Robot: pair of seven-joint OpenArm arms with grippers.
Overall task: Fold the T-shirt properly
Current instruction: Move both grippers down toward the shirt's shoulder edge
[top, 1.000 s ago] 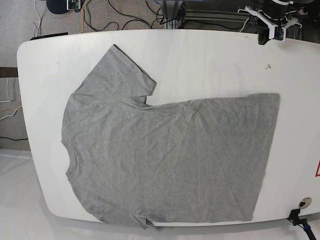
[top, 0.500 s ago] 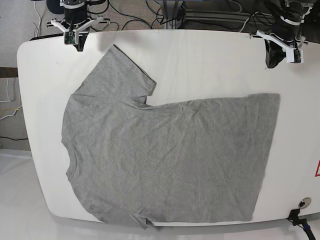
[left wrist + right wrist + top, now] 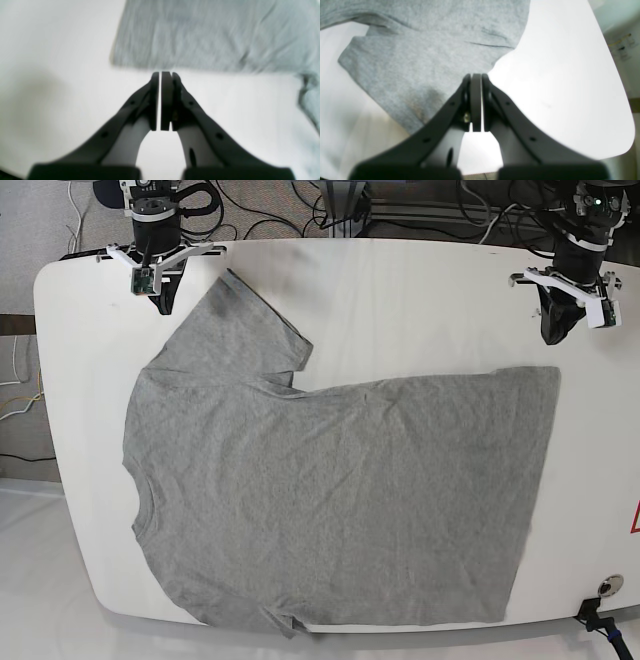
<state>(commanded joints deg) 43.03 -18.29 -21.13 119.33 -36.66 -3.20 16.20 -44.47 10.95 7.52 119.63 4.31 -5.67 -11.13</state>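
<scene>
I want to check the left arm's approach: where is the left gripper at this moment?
In the base view the left gripper is at the upper right, over bare table, just beyond the T-shirt's hem corner.

Bare table [image 3: 420,310] between sleeve [image 3: 245,330] and hem; passage free.

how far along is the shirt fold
Nothing is folded: the T-shirt lies spread flat on the table. In hand: the left gripper and right gripper, both shut and empty, hover beside its far edge. Every fold remains.
</scene>
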